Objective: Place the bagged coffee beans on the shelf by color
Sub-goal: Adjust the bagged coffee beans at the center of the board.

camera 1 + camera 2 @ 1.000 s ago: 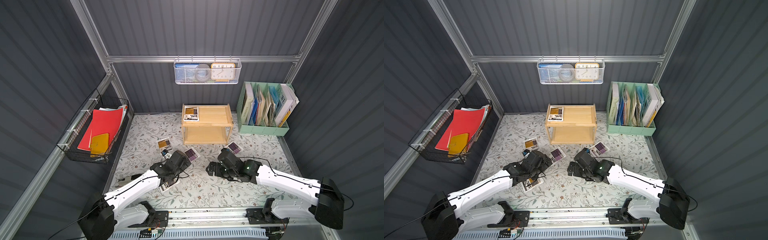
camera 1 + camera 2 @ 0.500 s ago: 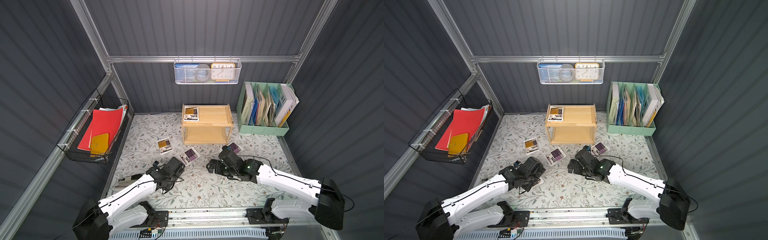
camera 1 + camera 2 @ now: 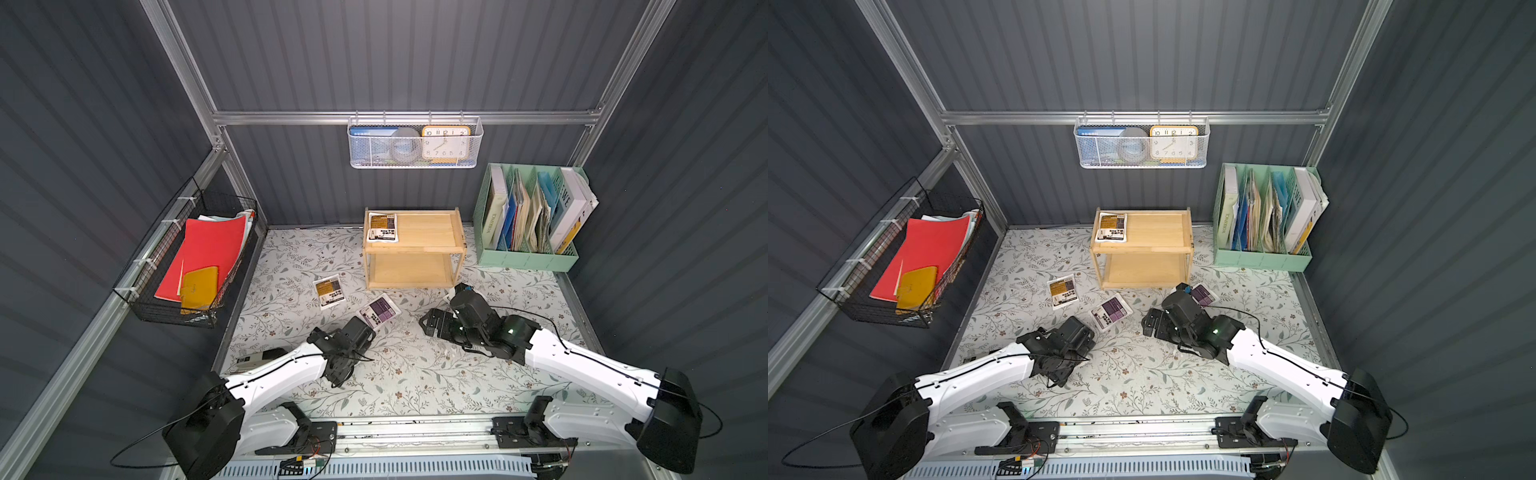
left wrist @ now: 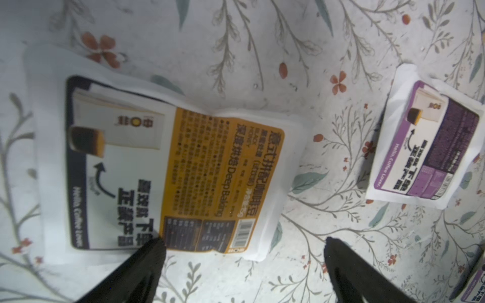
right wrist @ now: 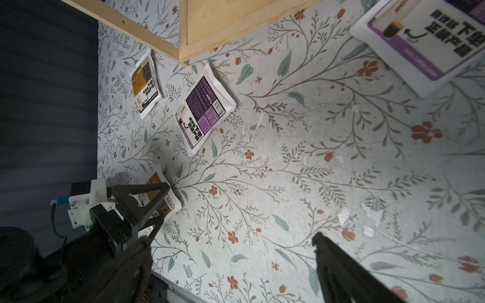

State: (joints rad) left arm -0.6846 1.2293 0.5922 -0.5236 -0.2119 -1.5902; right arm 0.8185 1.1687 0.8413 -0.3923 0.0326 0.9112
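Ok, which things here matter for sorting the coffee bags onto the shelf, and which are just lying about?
Job: shelf; yellow bag on its top; yellow bag on the mat; third yellow bag; purple bag on the mat; second purple bag.
Lying about: green file organizer; white wire basket; black wire basket.

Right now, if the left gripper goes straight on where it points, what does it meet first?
Probably the yellow-label pouch lying on the floral mat: the open left gripper points at its near edge, one fingertip over the label. Depth is unclear; it might catch only the mat beside it.
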